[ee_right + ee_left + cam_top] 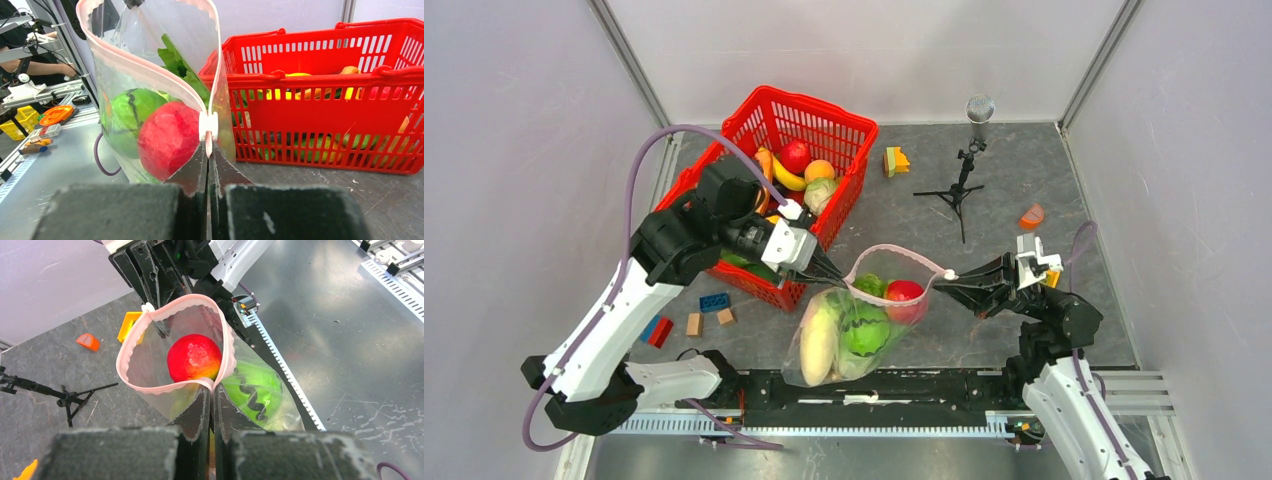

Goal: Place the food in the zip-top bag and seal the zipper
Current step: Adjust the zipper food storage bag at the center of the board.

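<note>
Your left fingers (195, 415) and right fingers (190, 175) are pinching closed on opposite ends of the pale pink zipper strip (122, 365) of the clear crinkly bag (147, 365), likely readying it for sealing.

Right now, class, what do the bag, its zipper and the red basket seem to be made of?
Bag: thin clear plastic film, glossy; it crinkles and is see-through.
Zipper: pale pink, matte, probably soft plastic; it bends in waves.
Basket: rigid red moulded plastic, slightly shiny, with slotted grid walls.
</note>
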Robot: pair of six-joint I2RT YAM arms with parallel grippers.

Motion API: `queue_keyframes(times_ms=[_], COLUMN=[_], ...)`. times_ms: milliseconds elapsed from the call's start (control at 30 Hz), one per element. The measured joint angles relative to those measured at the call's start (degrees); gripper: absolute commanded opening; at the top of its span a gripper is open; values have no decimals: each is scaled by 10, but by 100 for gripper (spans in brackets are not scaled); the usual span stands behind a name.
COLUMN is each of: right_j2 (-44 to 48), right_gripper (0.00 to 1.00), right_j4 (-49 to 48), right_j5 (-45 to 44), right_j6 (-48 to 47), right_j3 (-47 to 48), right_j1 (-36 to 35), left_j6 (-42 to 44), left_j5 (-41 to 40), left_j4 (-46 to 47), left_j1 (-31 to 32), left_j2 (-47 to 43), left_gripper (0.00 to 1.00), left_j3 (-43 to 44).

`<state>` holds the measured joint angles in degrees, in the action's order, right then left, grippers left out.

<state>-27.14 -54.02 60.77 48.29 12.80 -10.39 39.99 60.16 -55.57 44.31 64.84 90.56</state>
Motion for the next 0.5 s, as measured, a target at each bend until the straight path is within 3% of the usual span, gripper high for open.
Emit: queue_keyframes(times_ms=[100,200,233,300,433,500], right_j2=[10,21,22,20,4,-9], right_gripper=[0,0,0,0,0,0], right_j4=[46,159,200,270,333,359], right_j5=[-9,-34,-45,-64,-81,-89], right_j6=[-31,-104,-131,-181,-230,-249], right_j3=[7,38,53,82,102,103], right_j1=[0,-1,-1,-1,-1,-1], left_j6=[-5,-30,-42,-65,-102,-116], left_j5=[-5,-39,-57,-91,-142,-170], left_j4=[5,22,29,41,70,83], left_j1=[0,0,0,0,0,-2], left_j2=[-4,-15,-19,-24,-15,-8], left_gripper=[3,10,20,23,27,38], left_j3=[-10,-32,-41,-57,-74,-81])
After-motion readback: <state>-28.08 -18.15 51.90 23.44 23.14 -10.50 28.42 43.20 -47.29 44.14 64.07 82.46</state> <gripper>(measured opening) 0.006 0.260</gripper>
